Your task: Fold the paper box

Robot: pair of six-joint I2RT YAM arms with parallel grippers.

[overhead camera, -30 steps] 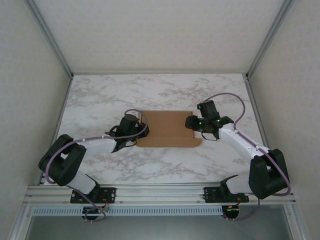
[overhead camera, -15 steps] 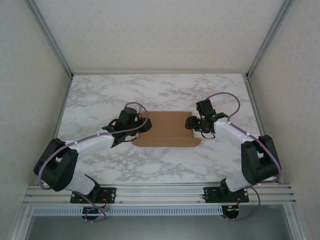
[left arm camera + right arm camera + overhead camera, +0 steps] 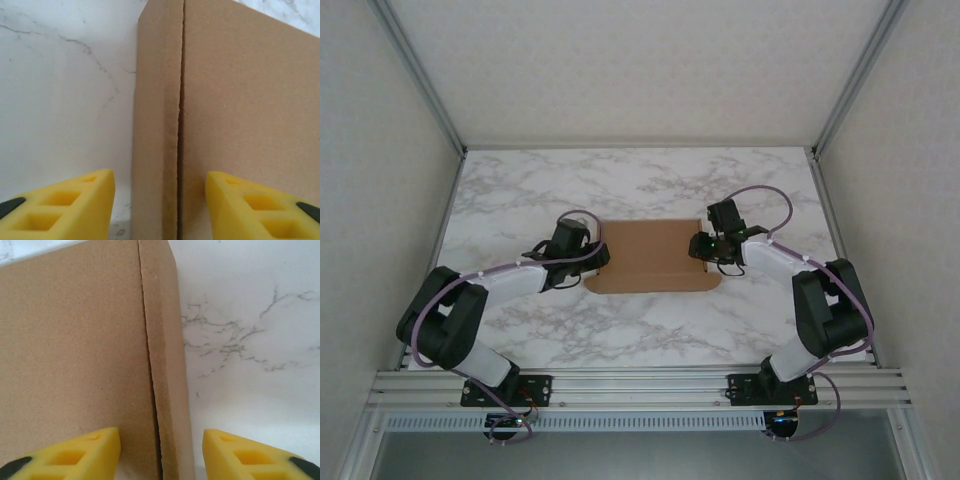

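The plain brown cardboard paper box [image 3: 655,257] lies flat, as a low rectangle, near the middle of the white grey-veined marble table [image 3: 520,190], its long sides running left to right. At each short end a narrow strip of cardboard runs along the edge, set off from the main panel by a thin dark slit; the left wrist camera shows the strip on the box's left end [image 3: 240,125] and the right wrist camera shows the one on its right end [image 3: 75,350]. The black left gripper [image 3: 592,258] sits at the box's left end, and the black right gripper [image 3: 703,247] sits at its right end, the two facing each other across the cardboard. Seen from the wrist, the left gripper [image 3: 159,180] has its yellow fingers [image 3: 75,205] spread well apart, with the left strip and slit lying in the gap and nothing pinched. The right gripper [image 3: 161,437] stands the same way, its yellow fingers [image 3: 250,450] parted over the right strip, one above the cardboard, the other above bare marble, holding nothing.
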